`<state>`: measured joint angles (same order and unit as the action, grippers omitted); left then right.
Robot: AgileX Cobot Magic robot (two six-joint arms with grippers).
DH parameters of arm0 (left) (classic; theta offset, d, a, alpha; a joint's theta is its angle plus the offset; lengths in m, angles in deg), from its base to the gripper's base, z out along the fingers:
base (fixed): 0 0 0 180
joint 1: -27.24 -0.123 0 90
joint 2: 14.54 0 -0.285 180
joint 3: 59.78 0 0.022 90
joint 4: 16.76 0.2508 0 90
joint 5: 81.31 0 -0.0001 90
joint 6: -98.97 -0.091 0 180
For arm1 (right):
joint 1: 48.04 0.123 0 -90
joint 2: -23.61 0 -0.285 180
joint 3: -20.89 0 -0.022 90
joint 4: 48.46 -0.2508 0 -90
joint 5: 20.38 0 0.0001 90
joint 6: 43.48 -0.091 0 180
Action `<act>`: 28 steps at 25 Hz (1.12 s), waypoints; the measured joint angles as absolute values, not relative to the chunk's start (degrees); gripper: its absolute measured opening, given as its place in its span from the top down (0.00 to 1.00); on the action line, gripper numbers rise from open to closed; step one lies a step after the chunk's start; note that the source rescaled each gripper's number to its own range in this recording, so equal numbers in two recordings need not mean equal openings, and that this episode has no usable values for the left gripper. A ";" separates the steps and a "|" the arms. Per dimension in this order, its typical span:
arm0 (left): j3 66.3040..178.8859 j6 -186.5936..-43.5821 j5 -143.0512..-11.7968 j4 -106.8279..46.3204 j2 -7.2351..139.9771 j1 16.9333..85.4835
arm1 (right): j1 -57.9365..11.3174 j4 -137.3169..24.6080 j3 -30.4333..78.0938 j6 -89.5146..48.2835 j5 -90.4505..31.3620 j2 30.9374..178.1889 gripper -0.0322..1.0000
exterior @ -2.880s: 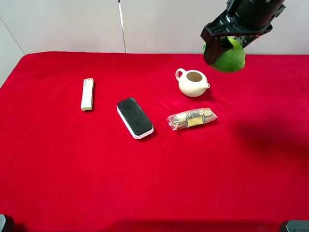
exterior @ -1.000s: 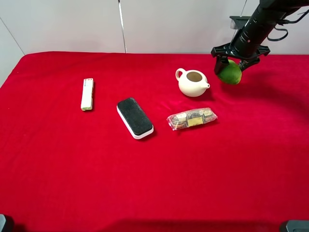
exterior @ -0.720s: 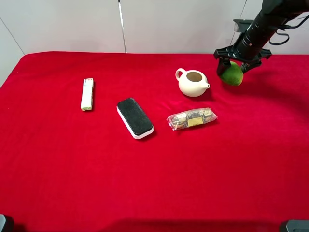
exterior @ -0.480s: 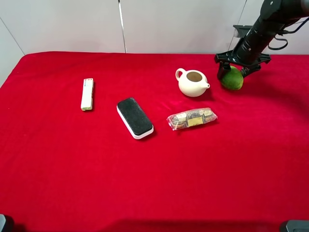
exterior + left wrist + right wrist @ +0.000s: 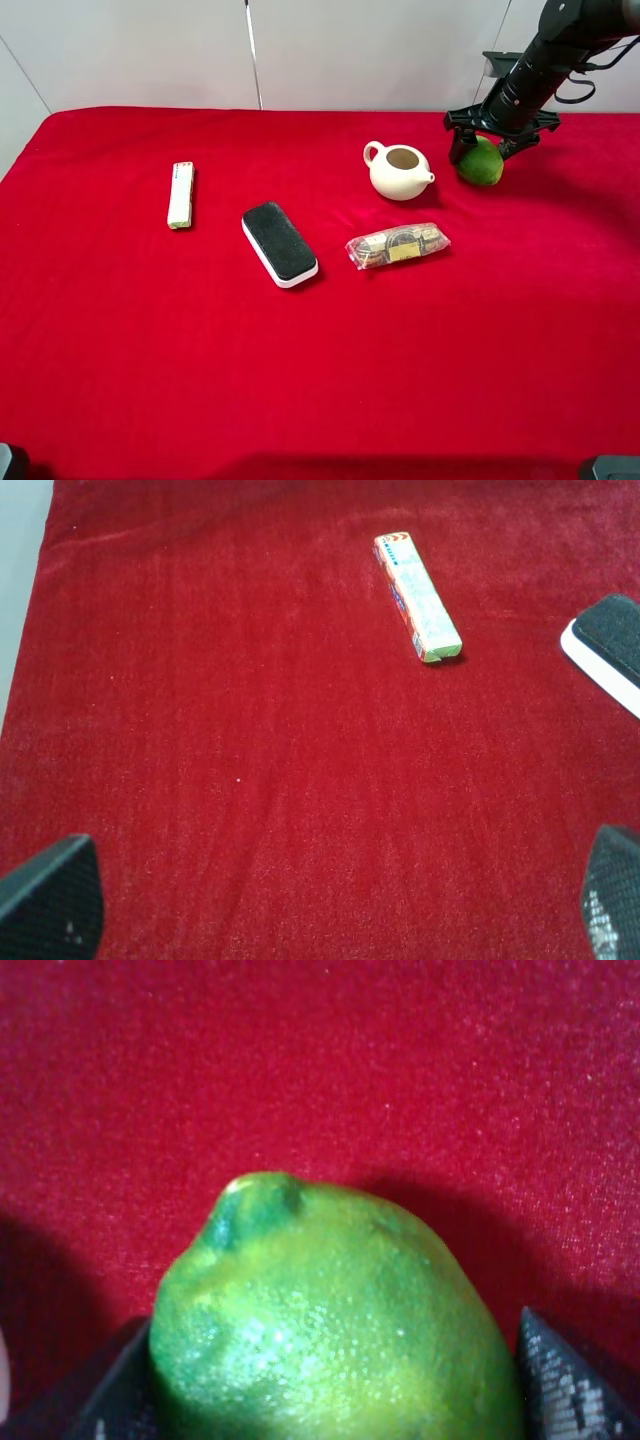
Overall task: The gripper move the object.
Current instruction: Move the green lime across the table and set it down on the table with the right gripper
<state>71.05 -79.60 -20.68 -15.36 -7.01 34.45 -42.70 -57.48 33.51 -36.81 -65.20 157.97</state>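
The lime (image 5: 481,165) rests on the red cloth (image 5: 300,380) in the upper right of the high view, just right of the cream teapot (image 5: 399,172). Being round, it could roll if the fingers part unevenly or drag its bumpy skin on the way up, and the teapot is near enough to be struck. The right gripper (image 5: 483,150) stands directly over the fruit, one dark finger on each side. Whether the pads press it or have slackened I cannot tell, since the wrist view shows only finger edges. The left gripper (image 5: 330,905) is spread wide, holding nothing.
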 joint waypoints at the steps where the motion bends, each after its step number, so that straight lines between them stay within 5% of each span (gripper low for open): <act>1: 71.05 -79.60 -20.68 -15.36 -7.01 34.45 | -42.70 -57.48 33.51 -36.81 -65.10 157.97 0.93; 4: 71.05 -79.60 -20.68 -15.36 -7.01 34.45 | -42.70 -57.48 33.51 -36.86 -64.74 157.97 0.62; 6: 71.05 -79.60 -20.68 -15.36 -7.01 34.45 | -42.70 -57.53 33.51 -36.86 -64.66 157.97 0.51; 21: 71.05 -79.60 -20.68 -15.36 -7.01 34.45 | -42.70 -57.53 33.51 -36.98 -67.02 153.93 0.45; 23: 71.05 -79.60 -20.68 -15.36 -7.01 34.45 | -42.70 -57.53 33.51 -36.98 -68.33 152.48 0.39; 28: 71.05 -79.60 -20.68 -15.36 -7.01 34.45 | -42.70 -57.53 33.51 -37.03 -72.64 148.00 0.05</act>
